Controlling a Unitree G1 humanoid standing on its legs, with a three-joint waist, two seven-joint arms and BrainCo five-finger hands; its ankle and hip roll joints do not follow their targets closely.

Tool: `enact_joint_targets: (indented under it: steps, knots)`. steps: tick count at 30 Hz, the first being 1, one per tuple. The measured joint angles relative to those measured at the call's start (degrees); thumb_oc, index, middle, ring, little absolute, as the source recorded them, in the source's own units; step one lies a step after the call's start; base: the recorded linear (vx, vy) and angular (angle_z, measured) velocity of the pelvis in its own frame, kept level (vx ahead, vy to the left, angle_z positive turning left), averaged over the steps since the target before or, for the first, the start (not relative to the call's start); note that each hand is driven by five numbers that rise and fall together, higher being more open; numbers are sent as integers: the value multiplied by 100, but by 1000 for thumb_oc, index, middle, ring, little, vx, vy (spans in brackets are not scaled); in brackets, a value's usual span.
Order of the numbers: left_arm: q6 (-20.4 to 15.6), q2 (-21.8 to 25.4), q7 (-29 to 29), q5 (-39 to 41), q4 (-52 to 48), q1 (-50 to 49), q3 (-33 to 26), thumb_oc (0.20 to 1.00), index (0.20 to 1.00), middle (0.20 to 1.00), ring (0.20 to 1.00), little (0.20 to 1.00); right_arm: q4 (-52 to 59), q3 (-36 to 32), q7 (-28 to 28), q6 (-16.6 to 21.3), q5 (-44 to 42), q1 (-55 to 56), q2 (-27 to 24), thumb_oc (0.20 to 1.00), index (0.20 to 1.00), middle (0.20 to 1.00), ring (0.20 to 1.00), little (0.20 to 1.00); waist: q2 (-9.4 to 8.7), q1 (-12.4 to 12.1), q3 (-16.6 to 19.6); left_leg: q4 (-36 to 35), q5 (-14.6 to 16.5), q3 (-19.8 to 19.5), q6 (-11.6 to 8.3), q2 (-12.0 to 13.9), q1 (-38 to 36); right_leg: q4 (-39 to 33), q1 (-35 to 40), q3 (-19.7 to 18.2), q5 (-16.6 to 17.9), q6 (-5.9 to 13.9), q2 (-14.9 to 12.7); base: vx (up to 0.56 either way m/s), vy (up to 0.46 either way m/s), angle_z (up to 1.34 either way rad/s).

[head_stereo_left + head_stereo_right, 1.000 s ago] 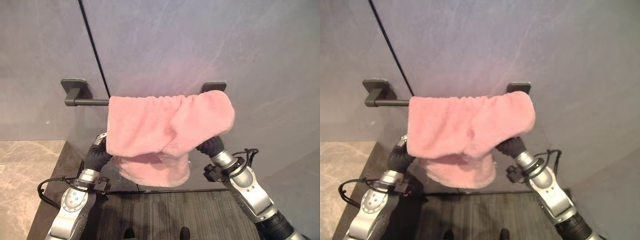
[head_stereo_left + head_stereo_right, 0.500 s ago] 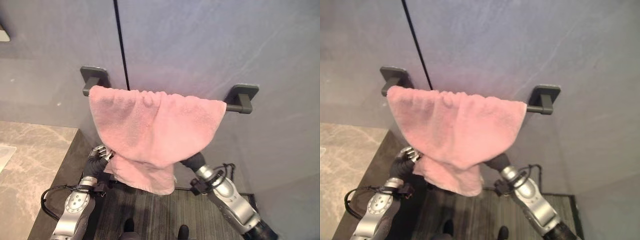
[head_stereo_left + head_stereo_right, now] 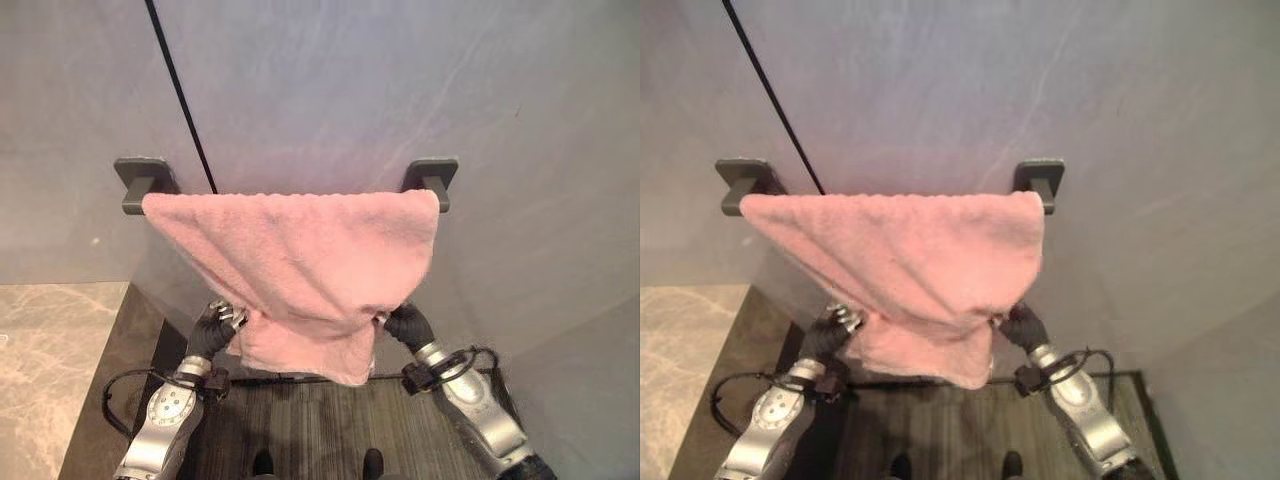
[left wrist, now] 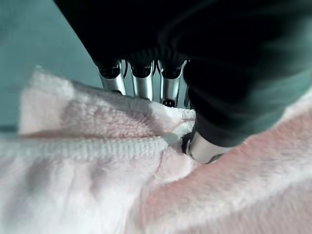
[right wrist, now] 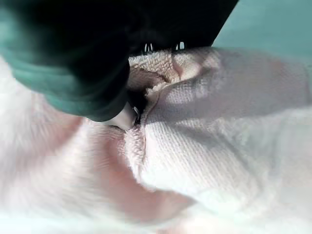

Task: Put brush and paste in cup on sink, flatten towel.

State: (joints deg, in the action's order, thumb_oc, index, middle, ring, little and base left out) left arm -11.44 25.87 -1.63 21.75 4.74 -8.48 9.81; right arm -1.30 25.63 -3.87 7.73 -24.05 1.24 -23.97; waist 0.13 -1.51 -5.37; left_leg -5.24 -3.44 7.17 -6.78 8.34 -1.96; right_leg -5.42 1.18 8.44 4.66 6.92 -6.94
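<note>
Pink towel spread along wall rail. Left hand pinches lower left edge; right hand pinches lower right edge.

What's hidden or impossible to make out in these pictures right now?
- Towel bar: its middle is covered by the pink towel, head views.
- Left hand: the fingers' tips are buried in towel, left wrist view.
- Right hand: fingers mostly hidden by its dark cover and cloth, right wrist view.

Both lowered, the left hand and right hand pinch shut.
</note>
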Motion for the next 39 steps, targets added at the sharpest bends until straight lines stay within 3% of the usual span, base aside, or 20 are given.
enact_joint_targets:
  steps: [1,2,3,4,5,6,7,11,15,17,20,22,23,29,35,39]
  knots:
    - [0,-1,-14,-12,1,-32,-6,200,200,200,200,200,-7,22,3,0,0,-10,27,206,206,206,206,206,14,-15,11,0,0,-2,0,5,-9,0,12,4,0,0,4,4,3,5]
    - [0,-21,-39,-34,20,-70,-7,200,200,200,200,200,-29,50,3,-1,1,-37,52,319,319,319,319,319,35,-25,26,0,0,-15,0,4,-22,-1,36,12,0,0,5,1,3,5]
    - [3,-68,-40,-39,104,-73,-6,200,200,200,200,200,-87,70,3,-1,1,-64,75,551,551,551,551,551,57,-48,50,0,2,-23,0,2,-37,-2,57,16,0,0,2,-3,2,5]
    - [20,-93,-48,-44,158,-73,-5,200,200,200,200,200,-176,103,3,-7,4,-113,91,912,912,912,912,912,65,-65,58,0,3,-22,1,1,-65,-2,82,17,-1,0,1,0,0,0]
    - [37,-96,-48,-50,180,-73,-5,200,200,200,200,200,-245,125,3,-25,4,-151,94,1000,1000,1000,1000,1000,69,-81,64,-1,5,-23,2,2,-77,-2,93,17,-3,1,3,0,0,0]
    - [42,-96,-50,-56,187,-76,-5,504,504,504,504,504,-259,125,4,-33,8,-160,91,1000,1000,1000,1000,1000,71,-94,68,-2,5,-25,2,2,-76,-1,96,18,-3,1,3,0,0,0]
    - [55,-96,-54,-232,330,-71,4,1000,1000,1000,1000,1000,-463,143,9,-61,12,-206,118,1000,1000,1000,1000,1000,77,-98,118,-6,6,-30,4,1,-75,-2,96,20,-6,2,1,0,0,0]
    - [197,-84,-151,-918,667,-79,3,1000,1000,1000,1000,1000,-936,-2,121,-117,449,-141,108,1000,1000,1000,1000,1000,83,-79,220,-25,18,-30,24,0,-81,-2,100,18,-9,1,-2,0,0,0]
    - [293,-88,-329,-1610,997,-299,-81,1000,1000,1000,1000,1000,-1427,-719,395,-170,1004,347,-113,1000,1000,1000,1000,1000,95,-11,254,-26,31,-31,46,4,-97,-2,111,22,-8,0,2,0,0,0]
    - [301,-180,-515,-1782,986,-629,-877,1000,1000,1000,1000,1000,-1544,-1823,745,-173,1375,1003,-95,1000,1000,1000,1000,1000,139,38,330,-26,37,-28,54,-4,-103,-3,117,21,-19,7,-8,0,0,0]
    - [393,-188,-855,-1889,297,-791,-1706,1000,1000,1000,1000,1000,-347,-2769,980,-193,1810,1615,-248,1000,1000,1000,1000,1000,170,159,337,-26,36,-2,52,4,-110,-4,104,4,-21,22,-3,8,6,-4]
    - [389,-136,-1431,-2462,-919,-861,-2391,1000,1000,1000,1000,1000,992,-3626,1508,-130,2771,1767,-471,1000,1000,1000,1000,1000,186,209,313,-30,38,9,49,3,-102,-3,87,-13,-32,4,-5,9,-1,-5]
    - [132,-115,-1680,-2588,-1239,-791,-2521,1000,1000,1000,1000,1000,1256,-3824,1799,124,3011,1638,-464,1000,1000,1000,1000,1000,178,203,319,-28,34,16,50,6,-108,-2,87,-20,-23,3,-2,0,-2,-6]
    - [-83,241,-2269,-3901,-1849,-265,-2452,1000,1000,1000,1000,1000,2134,-3218,2129,426,4275,964,-847,1000,1000,1000,1000,1000,167,202,400,-26,50,100,23,9,-102,-4,38,-65,19,31,-1,-2,2,-6]
    - [-194,1064,-2914,-5469,-2549,-271,-2722,1000,1000,1000,1000,1000,2890,-2473,2249,937,5054,106,-1637,1000,1000,1000,1000,1000,34,81,345,-22,35,128,34,-5,-133,-2,56,-83,22,31,-9,3,1,-1]
    - [-330,1264,-2959,-5672,-2632,-293,-2714,1000,1000,1000,1000,1000,2840,-1969,2214,1005,5314,-254,-2101,1000,1000,1000,1000,1000,-34,-80,293,-2,41,124,22,-5,-154,-3,83,-74,19,32,-9,0,0,0]
